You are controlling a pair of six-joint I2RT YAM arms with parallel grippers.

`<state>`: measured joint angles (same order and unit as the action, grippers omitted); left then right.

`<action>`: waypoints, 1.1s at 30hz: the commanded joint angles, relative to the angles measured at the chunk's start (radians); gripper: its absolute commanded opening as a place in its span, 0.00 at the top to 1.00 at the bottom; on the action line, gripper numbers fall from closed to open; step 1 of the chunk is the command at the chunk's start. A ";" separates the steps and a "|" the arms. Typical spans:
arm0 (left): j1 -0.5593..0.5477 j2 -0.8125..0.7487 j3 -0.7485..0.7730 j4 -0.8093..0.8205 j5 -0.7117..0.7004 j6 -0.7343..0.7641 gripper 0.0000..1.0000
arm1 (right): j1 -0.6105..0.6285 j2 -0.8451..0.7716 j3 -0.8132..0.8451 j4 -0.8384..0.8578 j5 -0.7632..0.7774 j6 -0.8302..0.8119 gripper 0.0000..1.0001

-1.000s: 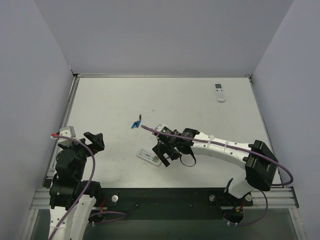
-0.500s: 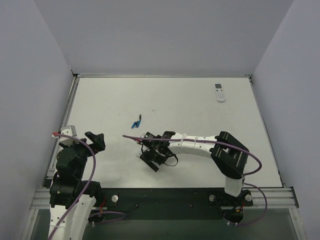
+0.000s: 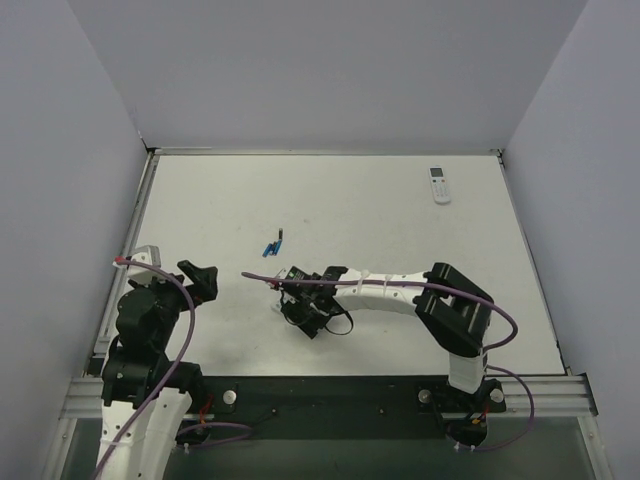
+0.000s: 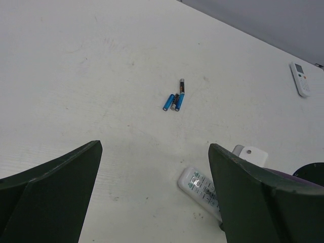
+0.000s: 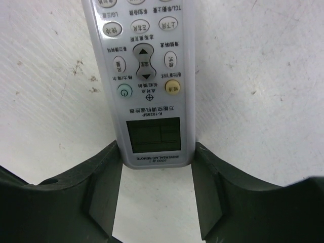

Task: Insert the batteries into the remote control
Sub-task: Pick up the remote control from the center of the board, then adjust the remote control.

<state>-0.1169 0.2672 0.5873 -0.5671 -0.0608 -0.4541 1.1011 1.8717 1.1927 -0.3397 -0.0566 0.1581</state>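
Note:
The remote control (image 5: pixel 151 71) lies face up on the table, its buttons and greenish display showing. My right gripper (image 5: pixel 156 149) straddles the display end, and both fingers touch the remote's long sides. From above, the right gripper (image 3: pixel 302 310) covers most of the remote, leaving one white corner (image 3: pixel 282 307) visible. Two blue batteries (image 3: pixel 270 247) lie side by side farther back on the table, apart from both grippers. The left wrist view shows these batteries (image 4: pixel 173 102) and the remote (image 4: pixel 198 185). My left gripper (image 3: pixel 205 278) hovers open and empty at the near left.
A rounder white remote (image 3: pixel 439 184) lies at the far right of the table and also shows as the rounder remote (image 4: pixel 300 78) in the left wrist view. A thin dark stick-like battery (image 4: pixel 181 86) rests just behind the blue pair. Grey walls close in three sides of the table.
My right arm swung left over the remote and its jaws narrowed onto the display end. The left gripper shifted slightly to the right and stayed open.

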 commanded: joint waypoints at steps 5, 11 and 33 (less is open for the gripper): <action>-0.001 0.052 -0.125 0.257 0.275 -0.207 0.03 | -0.015 -0.262 -0.169 0.128 0.032 0.109 0.98; -0.026 0.078 -0.228 0.484 0.417 -0.403 0.03 | -0.111 -0.471 -0.326 0.330 -0.118 0.264 1.00; -0.684 0.426 -0.236 0.973 -0.071 -0.396 0.03 | -0.181 -0.737 -0.555 0.628 -0.187 0.501 1.00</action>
<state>-0.7258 0.6144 0.2501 0.2375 -0.0067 -0.9100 0.9226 1.1580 0.6514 0.2070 -0.2363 0.6281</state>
